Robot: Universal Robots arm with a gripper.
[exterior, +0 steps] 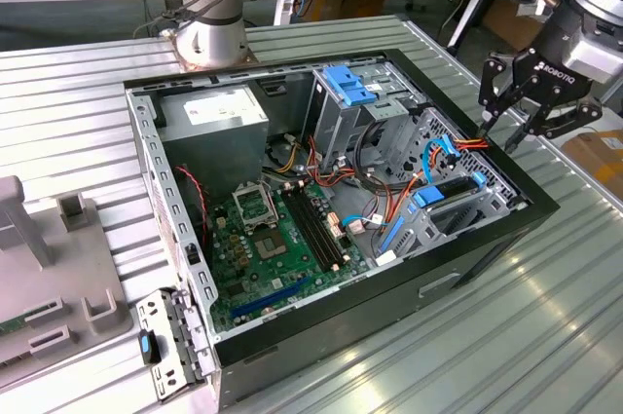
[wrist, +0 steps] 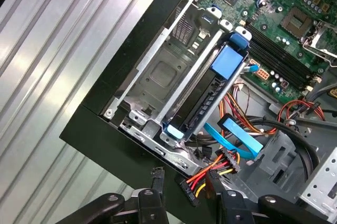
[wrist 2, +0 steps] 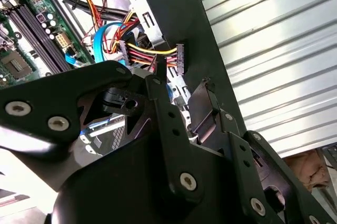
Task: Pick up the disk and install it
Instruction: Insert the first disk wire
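As the gripper [exterior: 496, 139] hangs half-open, it holds nothing

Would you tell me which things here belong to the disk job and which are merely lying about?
Job: hand, open, over the edge of the case; blue-framed disk, on edge in the drive cage.
Lying about: power supply box; motherboard; grey fixture and metal bracket outside the case.

You've bright, even light here — glare streaks the ribbed table [wrist 2: 274, 34] beside the gripper [wrist 2: 183, 80]; shadows are soft.
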